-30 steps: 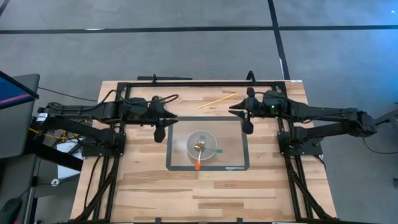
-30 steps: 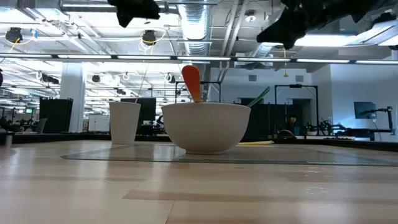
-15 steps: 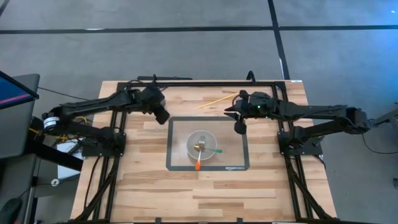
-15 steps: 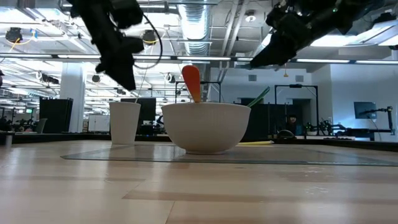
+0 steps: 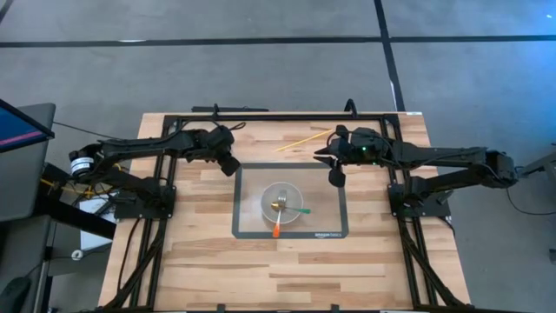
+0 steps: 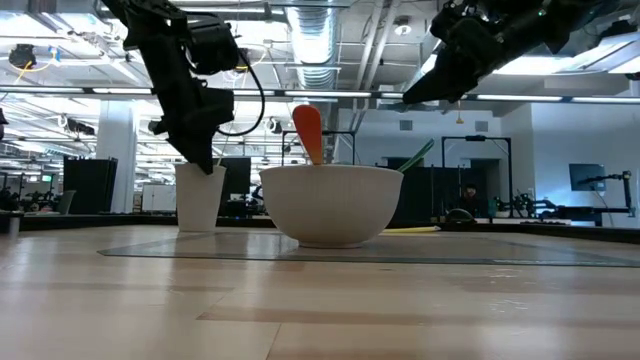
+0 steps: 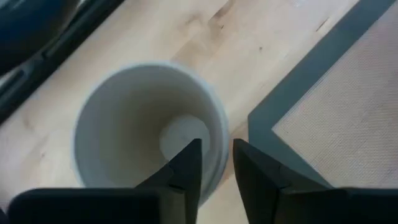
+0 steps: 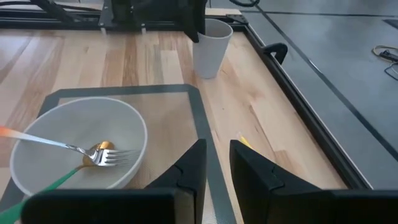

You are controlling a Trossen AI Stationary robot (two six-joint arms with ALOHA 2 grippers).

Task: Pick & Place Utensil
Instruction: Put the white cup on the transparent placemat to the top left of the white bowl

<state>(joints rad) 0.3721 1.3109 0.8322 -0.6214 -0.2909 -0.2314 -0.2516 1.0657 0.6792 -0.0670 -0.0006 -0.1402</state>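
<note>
Left end effector (image 7: 213, 171): directly above white paper cup (image 7: 149, 130), fingers nearly closed, narrow gap, holding nothing. Right end effector (image 8: 214, 165): raised beside grey mat's (image 5: 334, 217) far right corner, narrow gap, empty.

Judgement, step: grasp cup by its rim. Close left fingers on cup rim.

Containers:
- White round bowl (image 5: 283, 203) on mat: orange-handled fork (image 8: 68, 147), green-handled gold spoon (image 8: 95, 152).
- Cup: empty, on wooden desk (image 5: 261, 269) just off mat corner.
</note>
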